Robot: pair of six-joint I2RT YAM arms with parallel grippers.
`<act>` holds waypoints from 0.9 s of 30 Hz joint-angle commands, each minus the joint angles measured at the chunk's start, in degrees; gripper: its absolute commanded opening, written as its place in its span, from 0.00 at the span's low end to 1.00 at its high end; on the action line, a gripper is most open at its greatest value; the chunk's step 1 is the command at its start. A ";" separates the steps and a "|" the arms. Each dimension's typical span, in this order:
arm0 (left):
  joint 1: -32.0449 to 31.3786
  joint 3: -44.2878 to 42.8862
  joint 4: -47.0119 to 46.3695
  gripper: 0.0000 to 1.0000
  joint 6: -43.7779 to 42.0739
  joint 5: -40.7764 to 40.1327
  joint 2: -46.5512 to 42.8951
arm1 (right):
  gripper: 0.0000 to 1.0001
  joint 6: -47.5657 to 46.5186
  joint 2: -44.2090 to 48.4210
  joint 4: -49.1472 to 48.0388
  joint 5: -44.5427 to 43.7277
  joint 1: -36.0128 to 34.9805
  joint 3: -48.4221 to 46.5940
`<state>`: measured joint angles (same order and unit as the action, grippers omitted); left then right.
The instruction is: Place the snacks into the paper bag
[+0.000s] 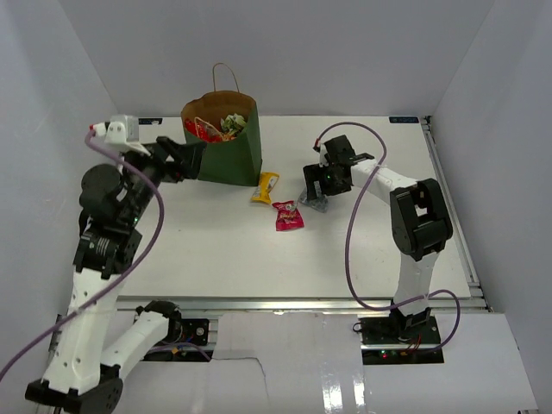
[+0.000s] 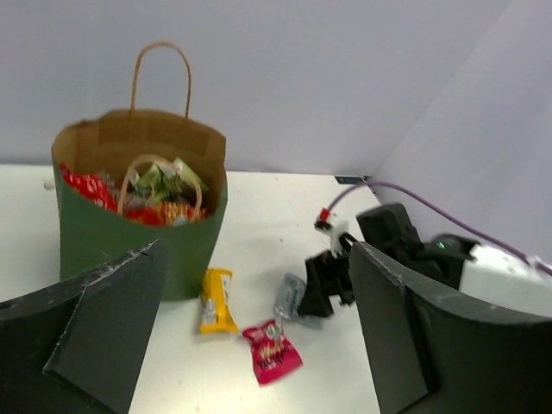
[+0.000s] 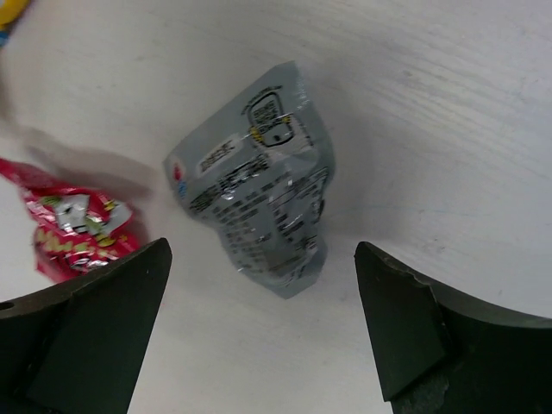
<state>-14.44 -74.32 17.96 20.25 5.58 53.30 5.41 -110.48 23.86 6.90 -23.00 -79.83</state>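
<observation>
The dark green paper bag (image 1: 226,155) stands upright at the back left and holds a red bag and light green packets (image 2: 159,185). A yellow packet (image 1: 265,187), a pink packet (image 1: 288,216) and a silver-grey packet (image 3: 259,194) lie on the table to its right. My right gripper (image 1: 316,197) is open and hovers just above the silver-grey packet, fingers on either side, not touching it. My left gripper (image 1: 191,158) is open and empty, raised beside the bag's left side.
White walls enclose the white table (image 1: 379,250) on three sides. A purple cable (image 1: 354,233) loops off the right arm. The yellow packet (image 2: 216,300) lies right against the bag's base.
</observation>
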 commanded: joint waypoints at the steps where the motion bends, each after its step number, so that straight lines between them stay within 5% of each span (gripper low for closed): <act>1: 0.11 9.26 3.48 0.96 4.95 1.53 -7.05 | 0.92 -4.08 -1.58 -3.55 -6.19 -0.02 -2.96; 7: 0.11 26.67 6.04 0.96 14.01 3.73 -20.50 | 0.73 -6.71 -4.39 -4.35 -2.07 -0.02 -3.40; 16: 0.02 40.66 5.77 0.98 22.29 6.19 -26.05 | 0.17 -9.70 -2.56 -4.43 3.03 0.50 -3.31; 20: 0.02 42.85 5.25 0.98 22.29 7.51 -25.53 | 0.08 -15.67 3.23 -6.62 6.88 0.59 -5.68; 27: 0.11 46.11 4.98 0.98 21.24 7.95 -25.17 | 0.08 -24.75 9.14 -11.62 25.27 -0.28 -16.21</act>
<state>-14.44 -29.17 24.01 41.60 12.53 28.36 -14.37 -107.15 19.16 21.85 -22.48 -88.88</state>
